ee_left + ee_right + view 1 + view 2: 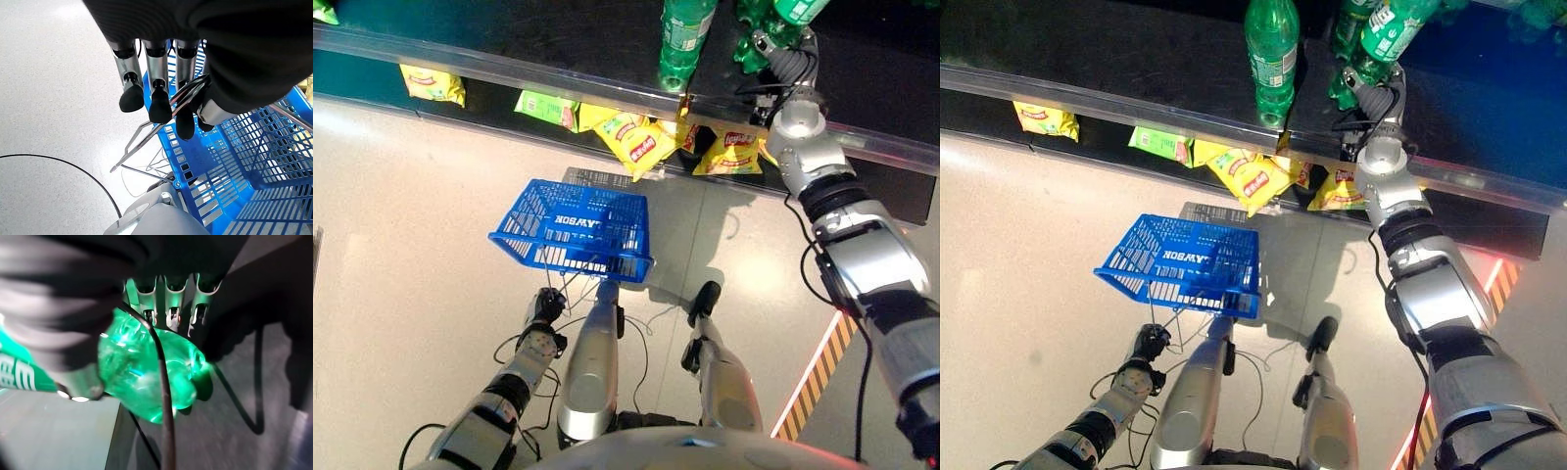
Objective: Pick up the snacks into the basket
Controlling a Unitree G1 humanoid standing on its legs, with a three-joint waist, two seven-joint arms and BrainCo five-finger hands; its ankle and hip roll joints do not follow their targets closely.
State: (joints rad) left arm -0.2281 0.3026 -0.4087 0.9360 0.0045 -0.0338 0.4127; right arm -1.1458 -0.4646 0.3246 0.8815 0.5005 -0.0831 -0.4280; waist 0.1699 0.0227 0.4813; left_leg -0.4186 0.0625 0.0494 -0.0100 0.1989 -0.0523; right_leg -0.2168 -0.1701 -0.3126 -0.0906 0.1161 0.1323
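Right hand (161, 303) fingers curled round green plastic bottle (146, 372) on shelf; left hand (161, 93) grips blue plastic basket (578, 230) wire handle (keep level); lift bottle straight.

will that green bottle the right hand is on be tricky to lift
Probably slick: the green bottle is glossy, rounded plastic, so the right hand could slip. It looks tall and narrow, so likely apt to tip, and to roll once down.

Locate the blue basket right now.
The blue basket hangs over the floor in front of the shelf, below the yellow snack bags, on the robot's left. The left hand has its fingers curled round the basket's wire handle.
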